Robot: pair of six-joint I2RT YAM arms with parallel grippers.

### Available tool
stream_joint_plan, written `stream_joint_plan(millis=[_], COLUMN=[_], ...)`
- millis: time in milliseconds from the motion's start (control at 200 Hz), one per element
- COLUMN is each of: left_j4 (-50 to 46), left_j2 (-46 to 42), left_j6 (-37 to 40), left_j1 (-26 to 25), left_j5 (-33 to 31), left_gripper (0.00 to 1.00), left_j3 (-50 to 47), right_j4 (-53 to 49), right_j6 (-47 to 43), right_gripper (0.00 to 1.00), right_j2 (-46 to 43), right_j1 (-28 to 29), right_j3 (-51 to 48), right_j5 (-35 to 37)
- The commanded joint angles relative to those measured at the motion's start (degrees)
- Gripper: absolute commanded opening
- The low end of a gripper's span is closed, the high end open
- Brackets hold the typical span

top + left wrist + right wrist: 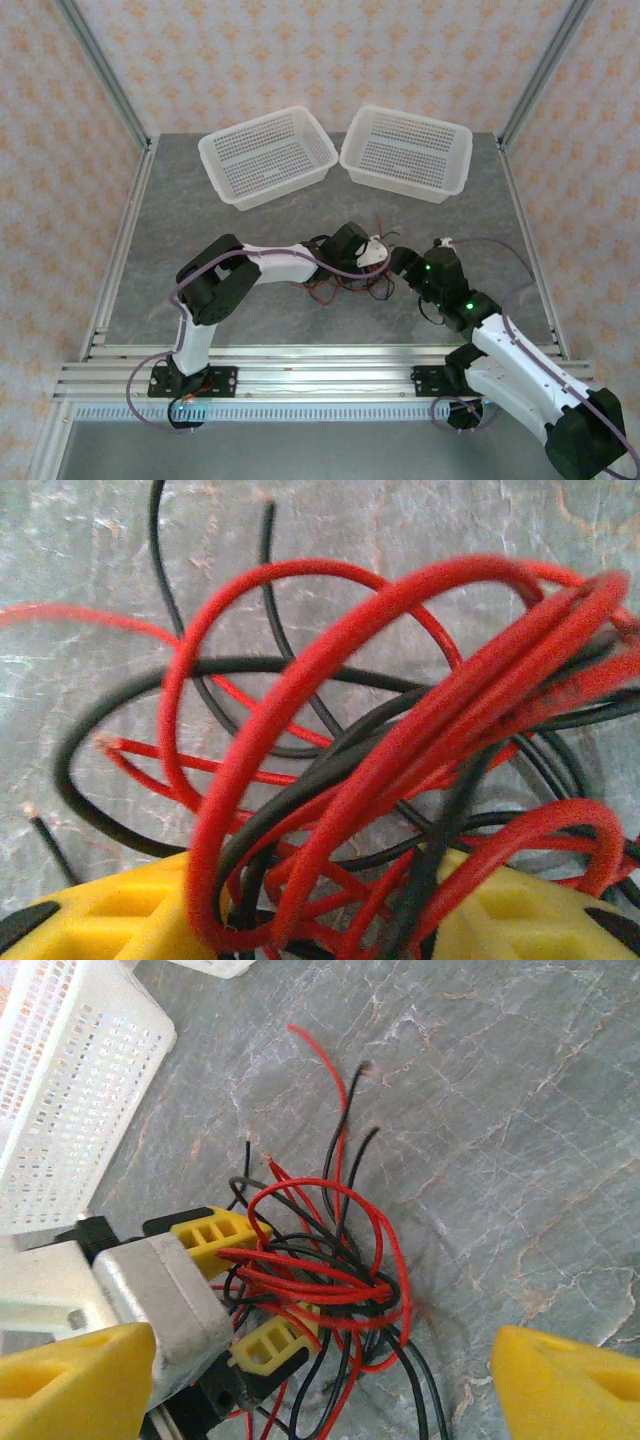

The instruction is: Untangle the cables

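Yellow fingers (110, 915) of my left end effector (320, 925) straddle the cables (340, 1285), a light, springy red-and-black tangle on the table (520, 1110); I cannot tell if they pinch it. My right end effector (320, 1380), spread wide and empty, hovers just beside. Easiest to grab look the free ends (362, 1066) poking outward.

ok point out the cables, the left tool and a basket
cables (342, 1286) right wrist view, red strands mid-bundle
left tool (283, 1282) right wrist view, between its fingertips
basket (70, 1080) right wrist view, side wall
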Motion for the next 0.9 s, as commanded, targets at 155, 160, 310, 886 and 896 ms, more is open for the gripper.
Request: stream_joint_plan(millis=[155,160,310,886,896], left_j4=[-1.2,-1.3,-3.6,4.9,5.2], left_j2=[2.5,2.5,2.9,-14.3,-14.6], left_j6=[0.2,0.2,-1.4,-36.8,-37.2], left_j1=[2.3,2.4,2.7,5.7,5.7], left_j5=[4.2,4.2,5.4,16.1,16.3], left_gripper=[0.26,0.25,0.00,0.00,0.00], left_j3=[4.7,4.7,5.6,-10.9,-11.4], right_j4=[0.5,0.5,2.2,23.8,24.3], right_j6=[1.7,1.7,2.0,-17.9,-18.2], right_gripper=[0.85,0.85,0.84,0.77,0.77], right_j2=[-2.0,-2.1,-2.7,-2.0,-1.7], right_j1=[-0.2,-0.2,-0.2,-0.2,-0.2], right_j3=[-2.3,-2.4,-4.4,-10.8,-10.9], right_j5=[-0.3,-0.3,-1.2,-18.0,-18.5])
